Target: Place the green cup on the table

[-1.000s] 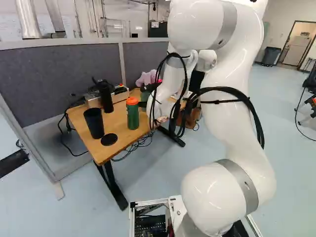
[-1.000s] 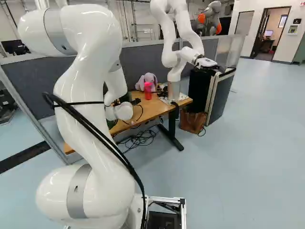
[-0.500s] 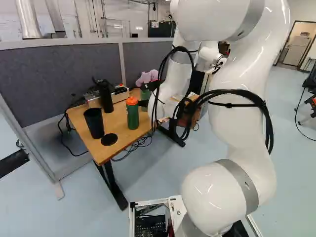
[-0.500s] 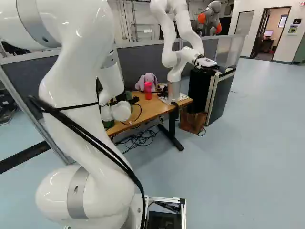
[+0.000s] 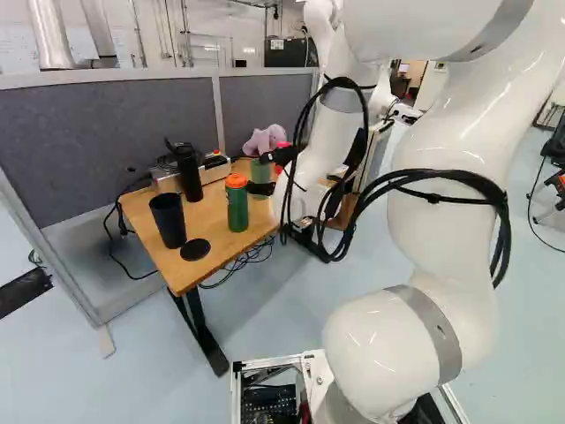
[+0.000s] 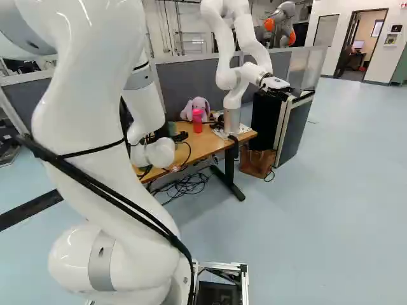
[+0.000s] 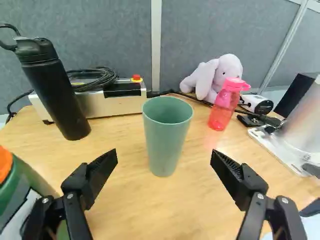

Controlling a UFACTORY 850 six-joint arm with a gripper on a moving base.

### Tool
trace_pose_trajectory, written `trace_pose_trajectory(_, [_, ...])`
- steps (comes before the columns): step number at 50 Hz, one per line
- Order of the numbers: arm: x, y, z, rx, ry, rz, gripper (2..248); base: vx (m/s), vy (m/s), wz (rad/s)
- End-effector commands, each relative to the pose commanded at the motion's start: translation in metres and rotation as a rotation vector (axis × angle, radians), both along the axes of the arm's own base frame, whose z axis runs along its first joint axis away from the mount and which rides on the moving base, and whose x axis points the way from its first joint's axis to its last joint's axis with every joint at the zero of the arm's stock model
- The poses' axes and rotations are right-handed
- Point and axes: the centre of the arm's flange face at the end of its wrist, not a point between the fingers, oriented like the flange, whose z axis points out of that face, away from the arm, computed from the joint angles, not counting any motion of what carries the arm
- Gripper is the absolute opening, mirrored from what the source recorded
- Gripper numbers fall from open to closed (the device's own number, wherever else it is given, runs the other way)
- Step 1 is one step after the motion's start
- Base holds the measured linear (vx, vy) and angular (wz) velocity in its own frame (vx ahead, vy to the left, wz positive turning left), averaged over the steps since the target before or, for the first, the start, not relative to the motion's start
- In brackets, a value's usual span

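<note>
The green cup (image 7: 167, 130) stands upright on the table (image 7: 150, 215), ahead of the gripper (image 7: 164, 159), whose fingers are wide open and grip nothing. On the near side of the cup, the orange-lidded bottle (image 7: 29, 181) sits right by one finger, so a sideways swing could knock it over. An off-centre advance or retreat might let a fingertip catch the cup's wall and tip it.

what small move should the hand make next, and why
I'd ease the hand straight back, slowly: the cup already stands upright on the table, with the fingers open and gaps on both sides. The bottle sits close by one finger, so a sideways swing looks riskier.
</note>
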Motion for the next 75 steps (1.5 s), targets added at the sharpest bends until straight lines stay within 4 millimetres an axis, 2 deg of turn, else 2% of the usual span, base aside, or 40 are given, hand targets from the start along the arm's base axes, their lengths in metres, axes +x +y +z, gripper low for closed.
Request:
trace_pose_trajectory(26, [-0.041, -0.031, 0.002, -0.001, 0.015, -0.071, 247, 0.0, 0.0, 0.0])
trace_pose_trajectory(52, [-0.049, -0.035, 0.006, 0.0, 0.016, -0.095, 247, 0.0, 0.0, 0.0])
trace_pose_trajectory(75, [-0.07, -0.045, 0.017, 0.005, 0.021, -0.159, 247, 0.0, 0.0, 0.0])
